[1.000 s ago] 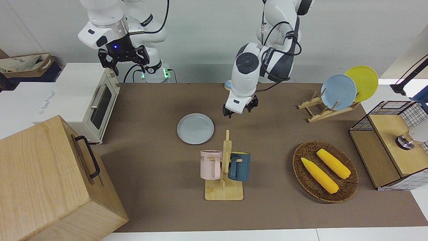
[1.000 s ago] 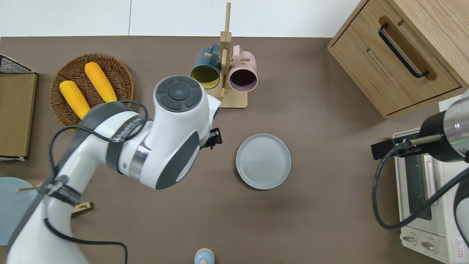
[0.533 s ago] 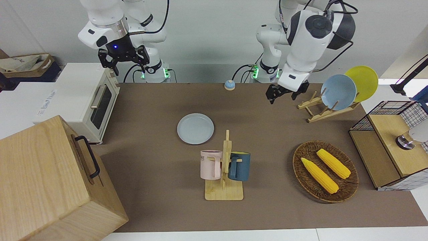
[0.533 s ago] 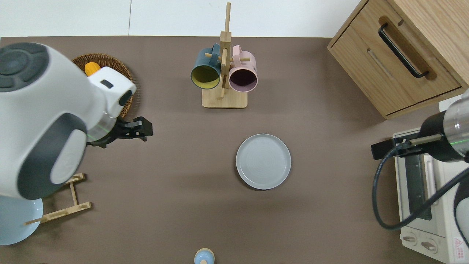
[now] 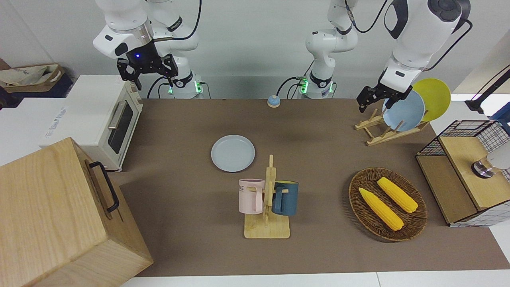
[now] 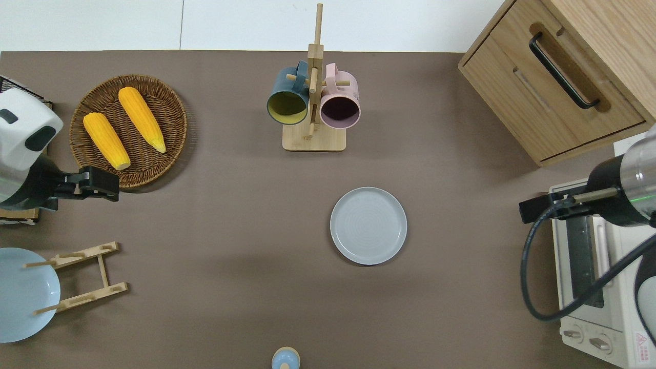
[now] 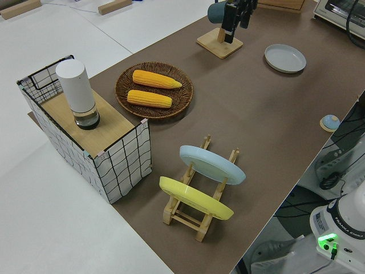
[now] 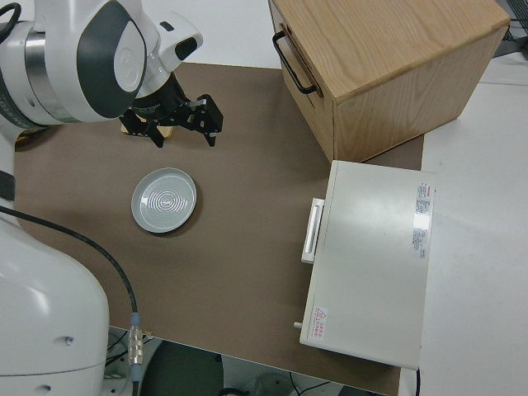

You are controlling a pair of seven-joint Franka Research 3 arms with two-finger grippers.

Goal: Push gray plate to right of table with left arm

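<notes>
The gray plate point(image 5: 233, 153) point(image 6: 368, 225) point(image 7: 285, 57) point(image 8: 165, 200) lies flat near the middle of the brown table point(image 5: 318, 247) point(image 6: 230, 266), a little nearer to the robots than the mug rack. Nothing touches it. My left gripper point(image 5: 374, 105) point(image 6: 98, 183) point(image 7: 236, 25) hangs in the air, open and empty. It is far from the plate, over the table beside the wicker basket's rim at the left arm's end. The right arm is parked with its gripper point(image 5: 148, 77) point(image 8: 183, 132) open.
A mug rack point(image 5: 267, 199) holds a pink and a dark blue mug. A wicker basket point(image 5: 414, 223) holds two corn cobs. A wooden rack point(image 5: 378, 133) carries a sky-blue and a yellow plate. A toaster oven point(image 5: 107, 119) and a wooden drawer cabinet point(image 5: 59, 215) stand at the right arm's end.
The left arm has swung up and away from beside the gray plate to its own end of the table. The plate and the right arm have not moved.
</notes>
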